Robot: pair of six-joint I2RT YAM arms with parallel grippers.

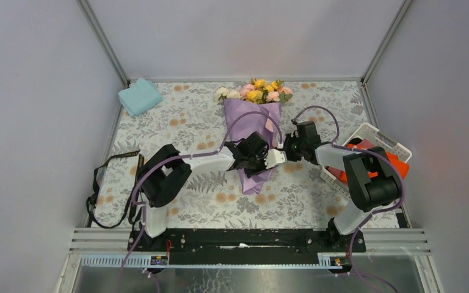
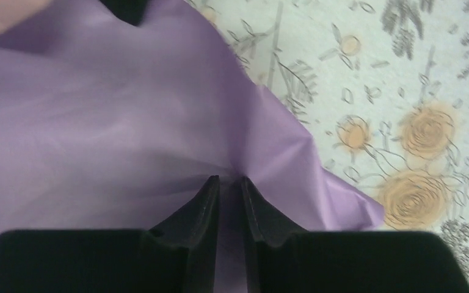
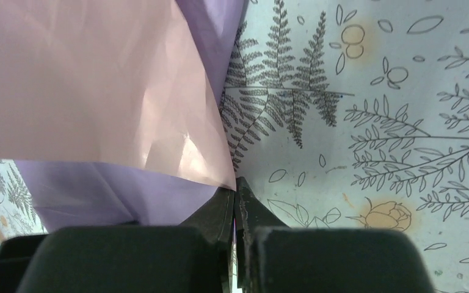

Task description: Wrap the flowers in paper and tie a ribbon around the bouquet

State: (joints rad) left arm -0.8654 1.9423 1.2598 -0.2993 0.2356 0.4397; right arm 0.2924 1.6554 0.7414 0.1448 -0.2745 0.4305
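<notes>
The bouquet lies mid-table: yellow, pink and white flowers [image 1: 258, 90] stick out of the far end of a lilac paper [image 1: 250, 122] cone. My left gripper [image 1: 250, 157] is over the cone's lower half. Its jaws [image 2: 229, 181] stand narrow, with a gathered fold of the paper [image 2: 128, 122] pinched between them. My right gripper [image 1: 283, 149] is at the cone's right side. It [image 3: 237, 183] is shut at the corner of a raised flap of paper [image 3: 98, 79] whose pinkish underside shows. The black ribbon [image 1: 98, 177] lies loose at the table's left edge, away from both grippers.
A folded light blue cloth [image 1: 140, 96] sits at the far left corner. A white basket [image 1: 372, 137] holding an orange cloth [image 1: 397, 165] stands at the right edge, beside my right arm. Grey walls close in the table on three sides.
</notes>
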